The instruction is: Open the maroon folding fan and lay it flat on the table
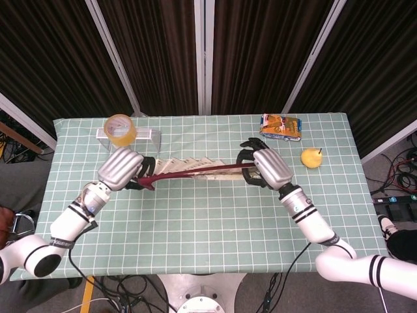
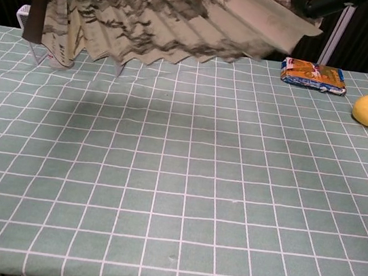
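Maroon-ribbed folding fan with cream pleated leaf bearing dark ink painting: spread open, held above the table between both hands, not lying flat. Left hand: fingers closed round the fan's pivot end. Right hand: fingers curled over the far maroon guard. Green checked tablecloth: covers the table. Roll of yellowish tape: rear left, on a clear stand. Orange snack packet: rear right. Yellow pear: just beside the packet.
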`<action>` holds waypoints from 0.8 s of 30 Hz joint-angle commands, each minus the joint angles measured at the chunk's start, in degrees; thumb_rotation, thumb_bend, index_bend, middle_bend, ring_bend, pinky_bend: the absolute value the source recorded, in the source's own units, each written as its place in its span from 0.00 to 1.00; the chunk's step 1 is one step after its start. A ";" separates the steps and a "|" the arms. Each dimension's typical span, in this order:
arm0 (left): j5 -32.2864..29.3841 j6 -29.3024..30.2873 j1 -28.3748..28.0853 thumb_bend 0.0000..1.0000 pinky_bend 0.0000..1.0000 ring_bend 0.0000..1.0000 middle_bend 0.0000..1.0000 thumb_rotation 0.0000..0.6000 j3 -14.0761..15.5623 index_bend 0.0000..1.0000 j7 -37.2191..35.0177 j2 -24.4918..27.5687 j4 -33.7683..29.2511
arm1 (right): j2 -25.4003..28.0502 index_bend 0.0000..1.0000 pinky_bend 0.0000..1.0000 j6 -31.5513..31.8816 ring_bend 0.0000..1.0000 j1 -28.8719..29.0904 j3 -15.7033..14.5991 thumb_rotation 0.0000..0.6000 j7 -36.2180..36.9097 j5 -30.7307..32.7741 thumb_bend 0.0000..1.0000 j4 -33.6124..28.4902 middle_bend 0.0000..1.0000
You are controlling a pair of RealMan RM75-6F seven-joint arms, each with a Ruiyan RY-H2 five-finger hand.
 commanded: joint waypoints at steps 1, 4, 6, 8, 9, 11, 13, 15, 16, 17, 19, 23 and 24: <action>-2.07 1.14 -0.37 0.47 0.79 0.69 0.72 1.00 0.26 0.69 3.74 -0.06 -1.25 | 1.20 0.66 0.11 0.78 0.18 -0.96 -0.83 1.00 -0.67 -1.17 0.63 -0.93 0.46; -2.59 2.63 -0.31 0.47 0.79 0.69 0.72 1.00 0.45 0.69 6.62 -0.65 -1.65 | 1.98 0.66 0.11 1.25 0.18 -1.79 -1.67 1.00 -0.88 -2.08 0.63 -1.43 0.46; -2.97 3.33 -0.25 0.47 0.79 0.69 0.72 1.00 0.58 0.69 8.08 -0.93 -2.02 | 2.43 0.66 0.11 1.60 0.18 -2.32 -2.23 1.00 -1.10 -2.72 0.63 -1.68 0.46; -3.54 4.50 -0.19 0.47 0.79 0.69 0.72 1.00 0.81 0.69 10.79 -1.19 -2.24 | 3.15 0.66 0.11 2.06 0.18 -3.00 -2.78 1.00 -1.22 -3.35 0.63 -2.18 0.45; -3.73 5.00 -0.19 0.47 0.79 0.69 0.72 1.00 0.91 0.69 12.00 -1.38 -2.29 | 3.52 0.66 0.11 2.35 0.18 -3.32 -3.01 1.00 -1.36 -3.71 0.63 -2.40 0.45; -4.73 5.50 -0.12 0.47 0.79 0.69 0.72 1.00 1.09 0.69 13.47 -1.69 -3.07 | 4.33 0.66 0.11 3.24 0.18 -4.12 -3.60 1.00 -1.85 -4.75 0.63 -2.91 0.45; -5.52 5.73 -0.11 0.47 0.80 0.69 0.72 1.00 1.35 0.69 14.90 -1.65 -4.07 | 5.13 0.66 0.11 4.10 0.18 -4.95 -4.26 1.00 -2.32 -5.83 0.63 -3.42 0.45; -5.48 6.75 -0.05 0.47 0.80 0.69 0.72 1.00 1.61 0.69 16.74 -2.15 -4.45 | 5.66 0.66 0.11 5.05 0.18 -5.64 -4.81 1.00 -2.94 -7.01 0.63 -3.49 0.45; -5.35 7.40 -0.04 0.47 0.80 0.69 0.72 1.00 1.84 0.69 18.00 -2.66 -4.51 | 5.84 0.66 0.11 5.89 0.18 -6.12 -5.13 1.00 -3.43 -7.86 0.63 -3.34 0.45; -5.27 7.84 -0.02 0.47 0.80 0.69 0.72 1.00 2.04 0.69 18.91 -3.08 -4.58 | 5.85 0.66 0.11 6.61 0.18 -6.49 -5.35 1.00 -3.74 -8.55 0.63 -3.14 0.45; -4.80 8.75 0.03 0.47 0.80 0.69 0.72 1.00 2.62 0.69 20.91 -4.15 -4.68 | 5.77 0.66 0.11 8.06 0.18 -7.30 -6.04 1.00 -4.46 -10.21 0.63 -2.45 0.45; -2.90 10.51 0.24 0.47 0.80 0.69 0.72 1.00 3.77 0.68 24.23 -6.34 -4.19 | 5.01 0.66 0.11 10.39 0.18 -8.59 -7.29 1.00 -5.16 -13.10 0.63 -0.52 0.45; -2.47 10.95 0.33 0.47 0.80 0.69 0.72 1.00 3.98 0.68 24.81 -6.88 -4.06 | 4.86 0.66 0.11 10.74 0.18 -8.84 -7.46 1.00 -4.92 -13.49 0.63 -0.18 0.45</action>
